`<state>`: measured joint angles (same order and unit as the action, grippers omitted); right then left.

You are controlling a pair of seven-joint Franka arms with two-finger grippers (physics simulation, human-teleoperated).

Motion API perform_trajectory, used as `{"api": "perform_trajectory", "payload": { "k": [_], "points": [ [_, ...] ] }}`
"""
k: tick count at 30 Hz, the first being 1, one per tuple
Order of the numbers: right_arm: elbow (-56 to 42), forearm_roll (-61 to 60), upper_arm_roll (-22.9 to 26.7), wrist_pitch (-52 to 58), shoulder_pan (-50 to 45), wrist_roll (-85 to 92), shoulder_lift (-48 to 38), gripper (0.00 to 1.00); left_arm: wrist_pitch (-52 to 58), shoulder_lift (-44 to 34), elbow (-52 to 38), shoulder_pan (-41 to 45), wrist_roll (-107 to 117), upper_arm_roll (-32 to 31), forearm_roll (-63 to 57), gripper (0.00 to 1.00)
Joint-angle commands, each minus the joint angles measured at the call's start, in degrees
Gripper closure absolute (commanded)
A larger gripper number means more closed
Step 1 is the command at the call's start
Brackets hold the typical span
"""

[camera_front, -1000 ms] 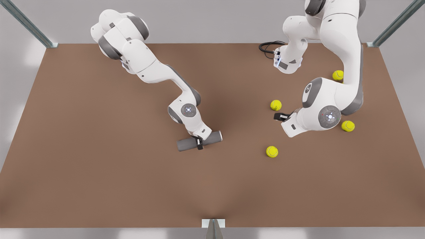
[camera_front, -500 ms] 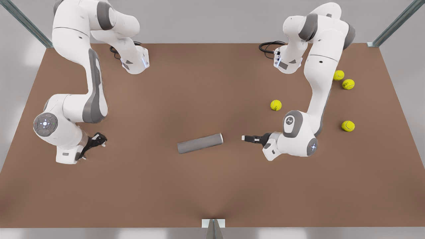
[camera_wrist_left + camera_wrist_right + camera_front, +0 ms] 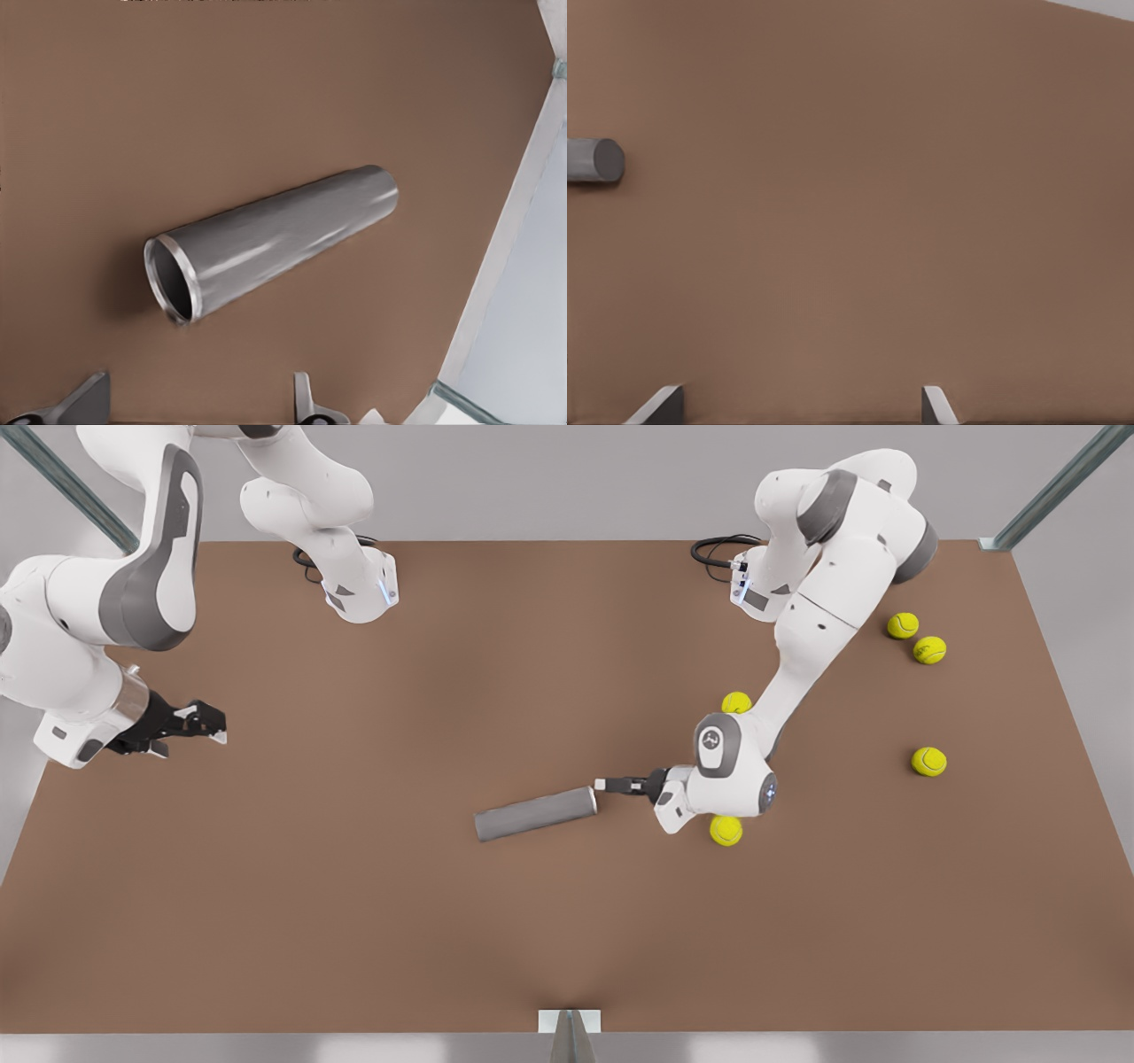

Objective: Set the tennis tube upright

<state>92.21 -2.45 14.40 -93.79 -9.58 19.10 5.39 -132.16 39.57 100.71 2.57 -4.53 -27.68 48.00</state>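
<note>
Left gripper (image 3: 601, 785) maybe reached tube (image 3: 534, 813); right gripper (image 3: 211, 726) withdrew.

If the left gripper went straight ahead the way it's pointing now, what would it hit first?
Most likely the tube. The left gripper points at its near, open end from just beside it, though height is hard to judge, so it might only graze the rim.

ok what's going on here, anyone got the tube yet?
Not yet. The tennis tube lies on its side on the table, held by neither gripper. The left gripper, open, sits low, right at the tube's open end on the front view's right, seemingly lined up for a grasp. The right gripper, also open, waits far off at the front view's left. Loose tennis balls are scattered on the front view's right.
</note>
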Motion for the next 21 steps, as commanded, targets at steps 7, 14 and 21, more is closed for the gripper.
{"api": "perform_trajectory", "payload": {
  "k": [7, 14, 21],
  "points": [
    [2.7, -0.3, -0.1, -2.4, -0.4, -13.4, 0.2, 0.0, -16.2, 3.9, 1.2, -2.1, -7.1, -4.3, 2.2, 0.0],
    [5.1, -1.2, 0.0, -4.7, -0.3, -12.7, 0.2, 0.0, -18.1, 7.9, -0.9, -1.6, -7.8, -6.0, 2.1, 0.0],
    [6.0, -1.2, -0.1, -5.3, -0.6, -12.6, -0.9, 0.0, -18.6, 10.1, -3.1, -0.7, -7.8, -7.5, 2.0, 0.0]
  ]
}}
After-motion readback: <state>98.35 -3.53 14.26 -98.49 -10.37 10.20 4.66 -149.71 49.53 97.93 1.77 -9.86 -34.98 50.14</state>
